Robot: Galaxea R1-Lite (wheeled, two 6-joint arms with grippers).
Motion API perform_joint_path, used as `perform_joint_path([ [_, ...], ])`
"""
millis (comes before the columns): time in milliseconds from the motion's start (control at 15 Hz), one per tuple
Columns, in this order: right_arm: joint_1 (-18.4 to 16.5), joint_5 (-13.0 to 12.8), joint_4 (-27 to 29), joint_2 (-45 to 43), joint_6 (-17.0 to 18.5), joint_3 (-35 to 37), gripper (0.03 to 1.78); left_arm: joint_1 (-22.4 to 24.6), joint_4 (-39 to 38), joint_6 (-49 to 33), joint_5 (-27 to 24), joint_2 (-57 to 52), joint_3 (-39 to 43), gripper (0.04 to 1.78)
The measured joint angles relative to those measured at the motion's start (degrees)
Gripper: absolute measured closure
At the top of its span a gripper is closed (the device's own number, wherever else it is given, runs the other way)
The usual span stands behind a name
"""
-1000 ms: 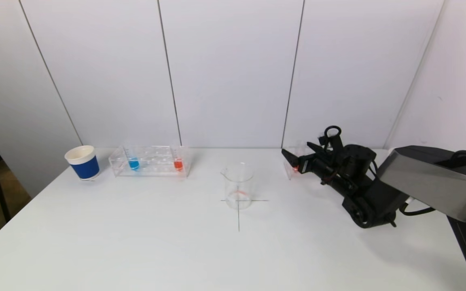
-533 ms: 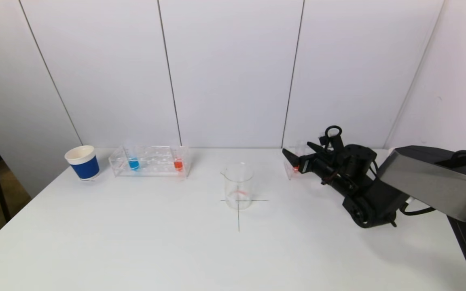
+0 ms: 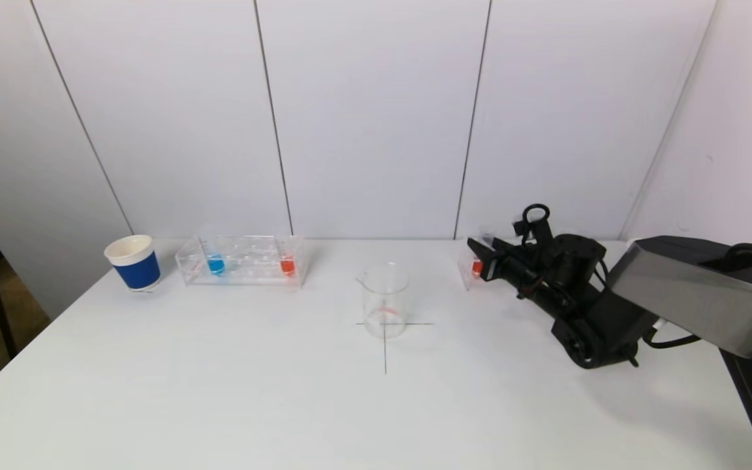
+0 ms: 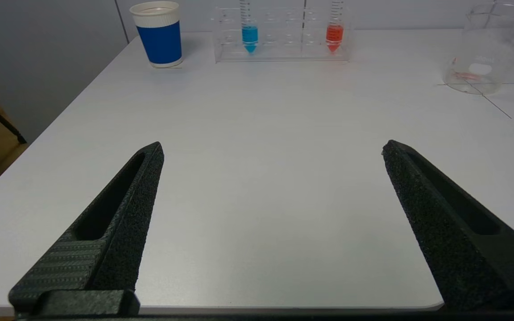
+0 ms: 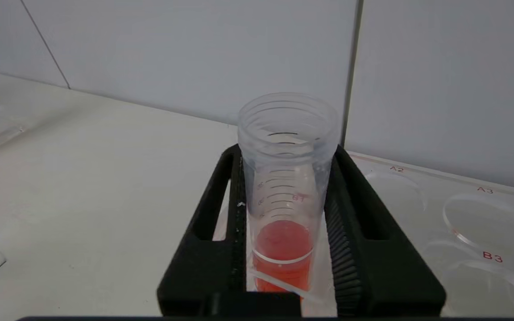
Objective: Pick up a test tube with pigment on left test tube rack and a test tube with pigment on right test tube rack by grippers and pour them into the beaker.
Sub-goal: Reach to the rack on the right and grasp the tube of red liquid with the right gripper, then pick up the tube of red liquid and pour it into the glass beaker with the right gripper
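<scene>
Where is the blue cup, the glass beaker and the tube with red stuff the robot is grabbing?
blue cup [image 3: 136,269], head view, on its blue sleeve.
beaker [image 3: 385,295], head view, on its clear wall.
red tube [image 5: 283,196], right wrist view, on its clear graduated wall.

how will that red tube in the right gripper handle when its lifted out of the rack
The red tube looks like clear, smooth plastic, so it may slip between the right gripper fingers. It is open-topped and holds only a little liquid: probably light, but tilting could spill it.
</scene>
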Motion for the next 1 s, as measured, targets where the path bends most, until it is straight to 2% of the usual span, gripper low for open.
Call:
perform_joint_path([
  [133,0.0,0.02,-0.02,0.02,0.0,0.0,1.33,0.0,0.0,0.0,0.0,0.0,-0.02,0.1],
  [1000,0.1,0.07,0.0,-1.46,-0.06,-0.06,1.31,0.0,0.0,0.0,0.0,0.0,0.0,0.1],
])
